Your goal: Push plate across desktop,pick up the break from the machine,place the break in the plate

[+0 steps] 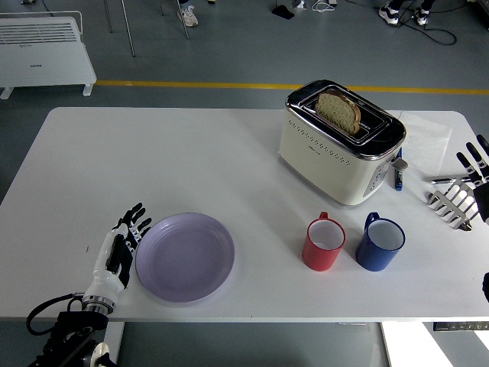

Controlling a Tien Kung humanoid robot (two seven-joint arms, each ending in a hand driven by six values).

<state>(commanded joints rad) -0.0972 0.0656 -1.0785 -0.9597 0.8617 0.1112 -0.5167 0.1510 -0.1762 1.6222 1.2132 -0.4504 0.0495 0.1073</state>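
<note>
This looks like a lab or big work room. A white counter (191,153) stands on a grey floor (229,46) with a yellow line (191,84). Cables (321,6) lie on the floor, near a white heater (42,50).

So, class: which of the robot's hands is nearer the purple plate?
Left. The left hand sits against the purple plate's left rim; the right hand is far across the table.
</note>
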